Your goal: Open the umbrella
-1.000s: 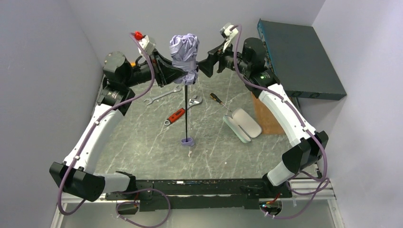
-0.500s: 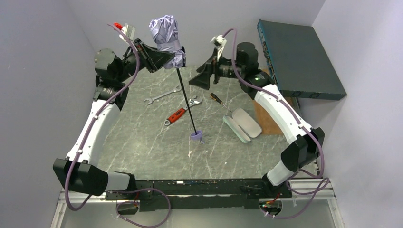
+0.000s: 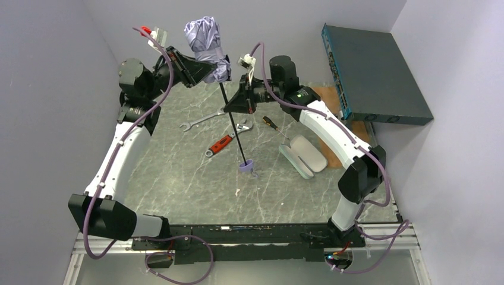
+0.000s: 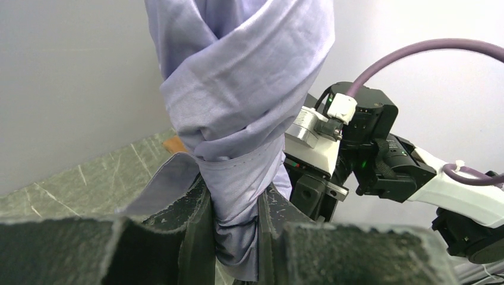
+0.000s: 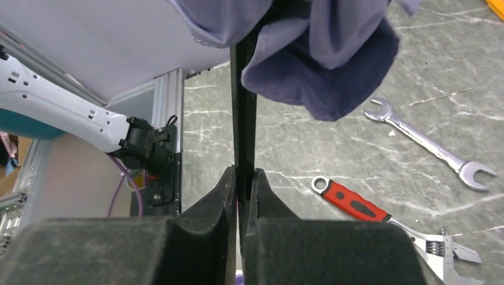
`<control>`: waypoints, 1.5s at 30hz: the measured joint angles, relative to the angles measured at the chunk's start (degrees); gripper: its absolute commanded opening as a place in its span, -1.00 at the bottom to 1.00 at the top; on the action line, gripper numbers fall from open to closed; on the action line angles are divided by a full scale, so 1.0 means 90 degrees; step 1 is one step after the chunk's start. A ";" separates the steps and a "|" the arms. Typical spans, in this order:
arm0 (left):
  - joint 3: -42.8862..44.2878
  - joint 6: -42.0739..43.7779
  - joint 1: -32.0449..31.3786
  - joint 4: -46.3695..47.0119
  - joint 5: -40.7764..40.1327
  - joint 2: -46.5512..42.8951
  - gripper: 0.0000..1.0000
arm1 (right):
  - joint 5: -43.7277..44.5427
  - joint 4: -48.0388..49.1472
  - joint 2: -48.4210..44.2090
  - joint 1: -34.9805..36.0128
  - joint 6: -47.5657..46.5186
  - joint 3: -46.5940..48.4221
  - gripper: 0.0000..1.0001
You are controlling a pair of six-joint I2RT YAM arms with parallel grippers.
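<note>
The umbrella (image 3: 205,40) is held up in the air, its lavender fabric bunched and folded shut, its thin black shaft (image 3: 233,130) slanting down to the small lavender handle (image 3: 246,166) just above the table. My left gripper (image 3: 209,72) is shut on the lower part of the fabric bundle (image 4: 238,178); my left gripper (image 4: 236,237) pinches the cloth between both pads. My right gripper (image 3: 227,108) is shut on the shaft (image 5: 242,119) just below the canopy (image 5: 315,65), and my right gripper (image 5: 242,178) has the black rod squeezed between its pads.
On the marble table lie a silver wrench (image 3: 199,120), a red-handled adjustable wrench (image 3: 221,144), a screwdriver (image 3: 272,124) and a pale mint oval case (image 3: 304,155). A brown block (image 3: 333,148) stands at the right, and a dark flat box (image 3: 374,71) at the back right.
My left arm lifted and tilted the umbrella up and left, and the handle swung right. My right gripper swung in from the right and shut on the shaft.
</note>
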 measured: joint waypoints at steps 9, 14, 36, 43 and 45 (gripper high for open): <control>0.0083 0.0537 0.0435 -0.0279 0.0068 -0.0029 0.99 | -0.0590 0.0520 0.0294 -0.0410 0.1277 0.0143 -1.00; 0.0066 0.3106 0.1151 -0.1260 0.0177 -0.0381 0.99 | -0.0823 0.0782 0.0573 -0.0872 0.2093 0.0134 -1.00; -0.0695 1.6087 -0.1163 -0.4641 -0.1030 -0.0738 0.24 | -0.2108 0.0066 0.1411 -0.0668 0.2259 0.0746 -1.00; -0.1015 1.6837 -0.1688 -0.4041 -0.1513 -0.0716 0.04 | -0.2127 -0.0408 0.1411 -0.0646 0.2001 0.0950 -1.00; -0.1086 1.6929 -0.1785 -0.3946 -0.1634 -0.0646 -0.07 | -0.2137 -0.0476 0.1413 -0.0641 0.1948 0.1018 -1.00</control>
